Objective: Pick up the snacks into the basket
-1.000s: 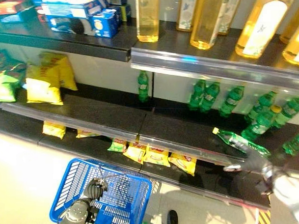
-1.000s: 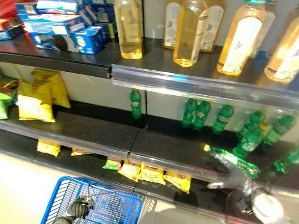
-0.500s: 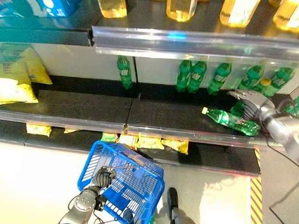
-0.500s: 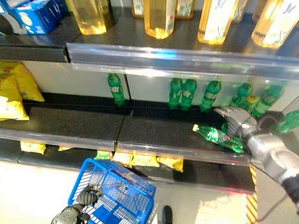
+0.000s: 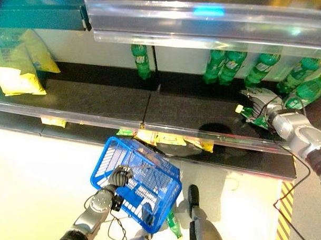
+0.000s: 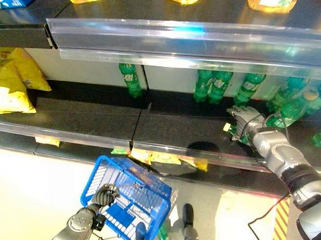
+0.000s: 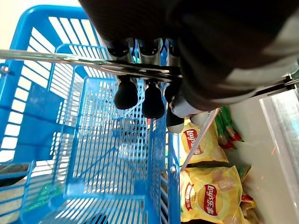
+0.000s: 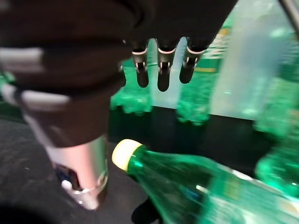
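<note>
1. Lying on its side on the middle shelf (image 5: 98, 104), the green bottle (image 8: 187, 186) with the yellow cap is the thing under reach, at the right end of the shelf.
2. The right hand (image 5: 258, 105) is cupped over the bottle, fingers arched above it and thumb beside the cap; the right wrist view shows the fingers not yet wrapped round it, so the hand looks loose and unclenched.
3. More green bottles (image 5: 220, 67) stand upright at the far side of the same shelf, near the hand.
4. Yellow snack bags (image 7: 205, 196) lie on the lowest shelf, just beyond the basket.
5. The left hand (image 5: 120, 177) has its fingers curled round the wire handle of the blue basket (image 5: 147, 198), which hangs tilted in front of the shelves.
6. Judged from this, the step is the grasp: the next move calls for closing on the bottle, lifting clear of the shelf lip, then carrying it left and near to the basket.
</note>
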`<state>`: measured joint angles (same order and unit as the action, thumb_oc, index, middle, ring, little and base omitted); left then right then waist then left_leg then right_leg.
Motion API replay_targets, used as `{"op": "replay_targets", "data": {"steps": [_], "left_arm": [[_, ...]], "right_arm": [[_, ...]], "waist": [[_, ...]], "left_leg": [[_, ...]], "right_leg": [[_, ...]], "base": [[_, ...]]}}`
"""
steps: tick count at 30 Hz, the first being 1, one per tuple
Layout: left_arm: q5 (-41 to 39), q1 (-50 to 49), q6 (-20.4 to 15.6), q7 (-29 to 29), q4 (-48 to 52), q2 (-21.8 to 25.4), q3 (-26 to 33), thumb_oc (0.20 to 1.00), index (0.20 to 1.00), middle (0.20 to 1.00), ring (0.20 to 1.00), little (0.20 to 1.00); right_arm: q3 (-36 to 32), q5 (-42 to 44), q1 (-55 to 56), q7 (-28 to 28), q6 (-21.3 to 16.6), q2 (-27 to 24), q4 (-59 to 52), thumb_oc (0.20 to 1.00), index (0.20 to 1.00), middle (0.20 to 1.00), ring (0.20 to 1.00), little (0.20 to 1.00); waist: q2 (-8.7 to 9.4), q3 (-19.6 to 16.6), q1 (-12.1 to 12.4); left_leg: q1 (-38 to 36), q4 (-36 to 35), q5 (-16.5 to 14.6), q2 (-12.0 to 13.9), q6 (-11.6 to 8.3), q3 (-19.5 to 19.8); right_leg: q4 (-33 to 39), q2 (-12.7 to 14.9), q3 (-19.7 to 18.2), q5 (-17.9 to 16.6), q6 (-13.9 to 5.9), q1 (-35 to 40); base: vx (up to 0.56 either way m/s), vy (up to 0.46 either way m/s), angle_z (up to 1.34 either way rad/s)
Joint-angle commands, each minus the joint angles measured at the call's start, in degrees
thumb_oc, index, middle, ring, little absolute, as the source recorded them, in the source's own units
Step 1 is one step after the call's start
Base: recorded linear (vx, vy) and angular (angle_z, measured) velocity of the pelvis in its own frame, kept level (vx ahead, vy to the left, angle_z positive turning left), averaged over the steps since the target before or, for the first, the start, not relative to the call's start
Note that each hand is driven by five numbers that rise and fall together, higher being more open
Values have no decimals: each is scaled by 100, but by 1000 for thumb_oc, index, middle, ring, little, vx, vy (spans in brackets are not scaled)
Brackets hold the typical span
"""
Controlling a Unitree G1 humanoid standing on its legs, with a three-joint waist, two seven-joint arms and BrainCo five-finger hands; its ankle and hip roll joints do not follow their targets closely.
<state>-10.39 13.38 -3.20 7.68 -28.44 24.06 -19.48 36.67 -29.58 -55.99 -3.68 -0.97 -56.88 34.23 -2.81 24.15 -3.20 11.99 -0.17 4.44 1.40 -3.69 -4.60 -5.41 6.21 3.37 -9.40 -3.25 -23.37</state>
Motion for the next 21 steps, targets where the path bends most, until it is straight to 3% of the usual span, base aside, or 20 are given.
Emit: {"op": "replay_targets", "data": {"steps": [1, 14, 21], "left_arm": [[-212, -99, -429, 143, 575, 247, 60, 200, 200, 200, 200, 200], [-360, -62, -443, 182, 612, 246, 120, 200, 200, 200, 200, 200], [-276, -124, -420, 164, 596, 180, 198, 200, 200, 200, 200, 200]], "right_arm": [[178, 117, -314, -247, 96, -74, -127, 1000, 1000, 1000, 1000, 1000], [-248, 503, -271, -519, 400, 235, 1437, 1000, 1000, 1000, 1000, 1000], [-541, 322, 165, -494, 463, 69, 1512, 1000, 1000, 1000, 1000, 1000]], "waist": [[185, -199, 68], [-75, -102, 45], [-70, -92, -2]], "left_leg": [[559, 619, -220, 83, -177, 212], [683, 669, -163, 46, -208, 223], [668, 685, -176, 44, -220, 255]], "right_leg": [[-731, 244, -337, 676, -595, -333], [-924, 287, -357, 749, -542, -477], [-955, 312, -315, 773, -537, -442]], "base": [[-15, -42, 4], [-12, -14, 4], [0, -1, 1]]}}
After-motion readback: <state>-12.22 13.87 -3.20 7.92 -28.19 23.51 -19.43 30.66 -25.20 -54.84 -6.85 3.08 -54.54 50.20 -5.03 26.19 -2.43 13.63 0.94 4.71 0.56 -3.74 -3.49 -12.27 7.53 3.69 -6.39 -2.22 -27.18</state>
